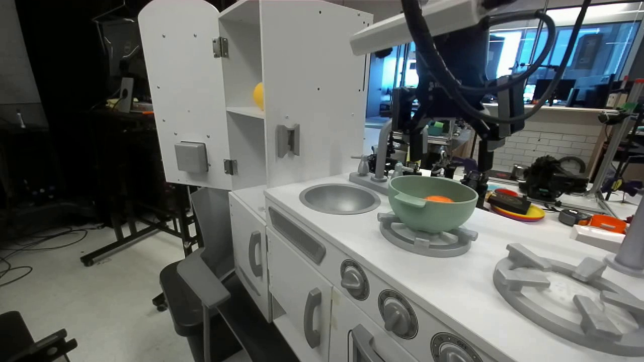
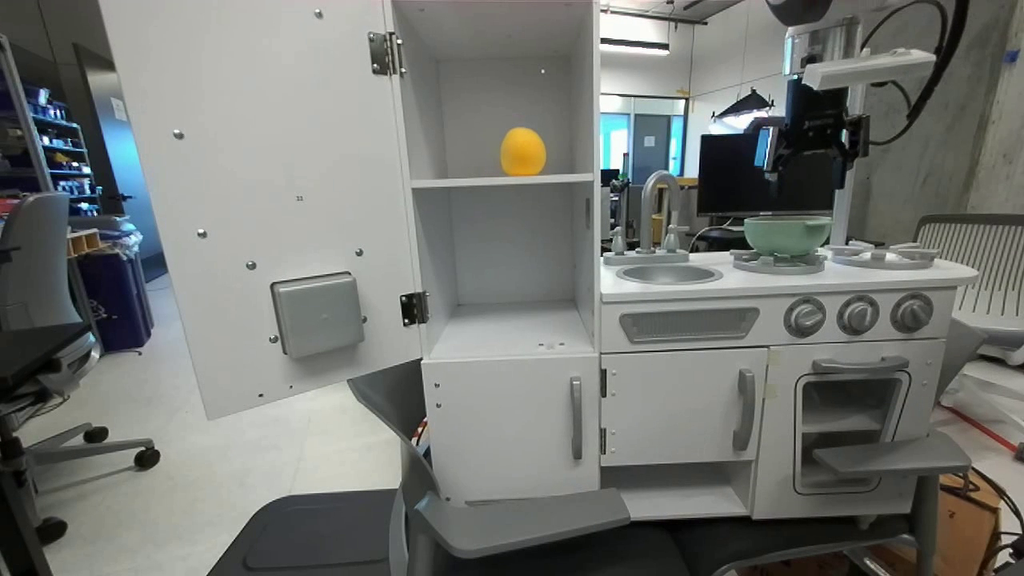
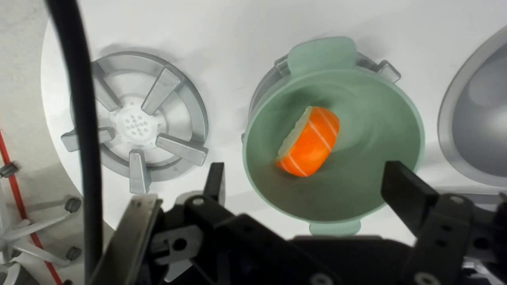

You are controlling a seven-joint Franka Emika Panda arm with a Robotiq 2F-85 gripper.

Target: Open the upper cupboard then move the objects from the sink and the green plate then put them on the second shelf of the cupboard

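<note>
The upper cupboard (image 2: 516,88) stands with its white door (image 2: 264,176) swung wide open in both exterior views (image 1: 186,95). A yellow egg-shaped piece (image 2: 523,152) rests on the cupboard's middle shelf (image 2: 472,183); it is partly hidden by the side wall in an exterior view (image 1: 258,95). The green plate (image 1: 427,216), a bowl-like dish, sits on a burner. An orange sushi-like piece with white stripes (image 3: 313,142) lies inside it. The sink (image 1: 339,198) holds nothing. My gripper (image 3: 304,164) is open and empty, pointing down above the green plate (image 2: 788,236).
A grey faucet (image 2: 656,212) rises behind the sink, beside the cupboard's side wall (image 1: 317,90). A second burner (image 3: 138,122) lies on the other side of the green plate. Grey chairs (image 2: 520,520) stand in front of the kitchen. A black cable crosses the wrist view (image 3: 85,138).
</note>
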